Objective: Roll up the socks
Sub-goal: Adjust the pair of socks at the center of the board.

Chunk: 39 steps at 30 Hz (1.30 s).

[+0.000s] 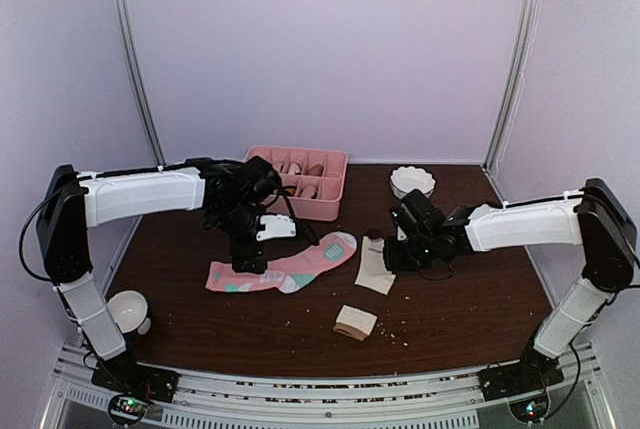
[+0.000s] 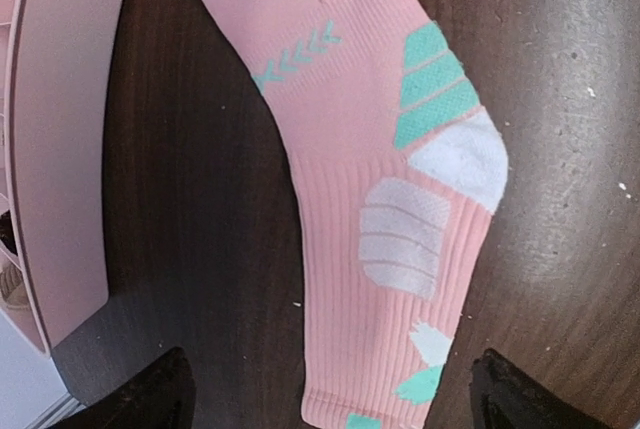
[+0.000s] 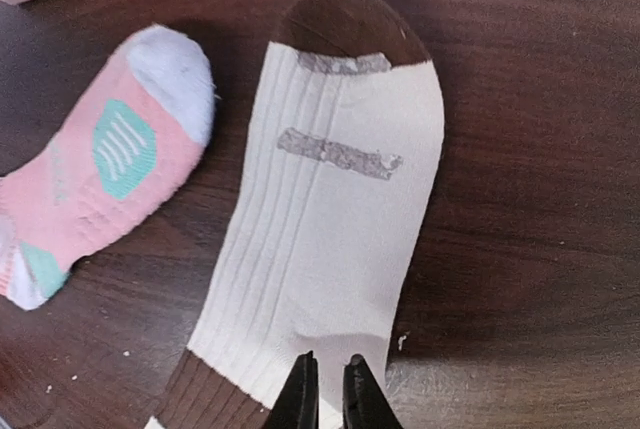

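The pink sock (image 1: 285, 271) with teal and white patches lies flat across the middle of the table, and it fills the left wrist view (image 2: 380, 199). My left gripper (image 2: 337, 399) hangs open over its cuff end, one finger (image 2: 165, 394) on each side and apart from the fabric; from above it (image 1: 248, 254) sits over the sock's left part. The cream sock (image 3: 330, 209) with dark brown ends lies just right of the pink one (image 1: 375, 265). My right gripper (image 3: 330, 367) is at its near edge, jaws almost together with nothing pinched between them.
A pink divided tray (image 1: 318, 207) stands at the back, its side near the pink sock (image 2: 60, 149). A white bowl (image 1: 412, 181) is at the back right and a white cup (image 1: 128, 311) at the front left. A small cream and brown fabric bundle (image 1: 355, 322) lies near the front.
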Each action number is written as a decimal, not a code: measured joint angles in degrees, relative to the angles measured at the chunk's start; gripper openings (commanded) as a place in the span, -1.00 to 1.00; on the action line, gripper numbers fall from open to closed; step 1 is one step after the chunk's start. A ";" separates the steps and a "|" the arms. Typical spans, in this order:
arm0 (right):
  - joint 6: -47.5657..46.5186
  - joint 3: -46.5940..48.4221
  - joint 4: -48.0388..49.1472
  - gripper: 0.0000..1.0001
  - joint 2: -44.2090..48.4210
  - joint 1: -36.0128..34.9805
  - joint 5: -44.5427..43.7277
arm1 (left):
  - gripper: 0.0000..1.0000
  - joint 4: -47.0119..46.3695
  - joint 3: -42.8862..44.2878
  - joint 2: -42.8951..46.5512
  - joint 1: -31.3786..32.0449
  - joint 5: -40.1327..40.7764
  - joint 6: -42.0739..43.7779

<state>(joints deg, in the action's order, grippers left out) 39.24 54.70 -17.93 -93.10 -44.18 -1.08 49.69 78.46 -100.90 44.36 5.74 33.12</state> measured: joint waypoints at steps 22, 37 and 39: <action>-1.18 9.29 0.22 -0.89 -14.93 -0.13 -0.04 | 0.96 -28.57 -13.97 -6.38 -0.74 24.96 3.45; -7.58 5.97 3.91 0.47 -9.57 -3.82 -1.11 | 0.96 -15.13 -15.69 2.99 -5.75 24.50 1.97; -9.66 1.29 6.51 0.52 -3.98 -6.32 -1.84 | 0.96 -12.83 -12.83 4.66 -5.29 21.81 1.36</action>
<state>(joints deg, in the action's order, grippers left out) 29.58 55.99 -11.42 -97.08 -50.50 -2.92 36.86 65.63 -96.25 39.07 27.55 34.48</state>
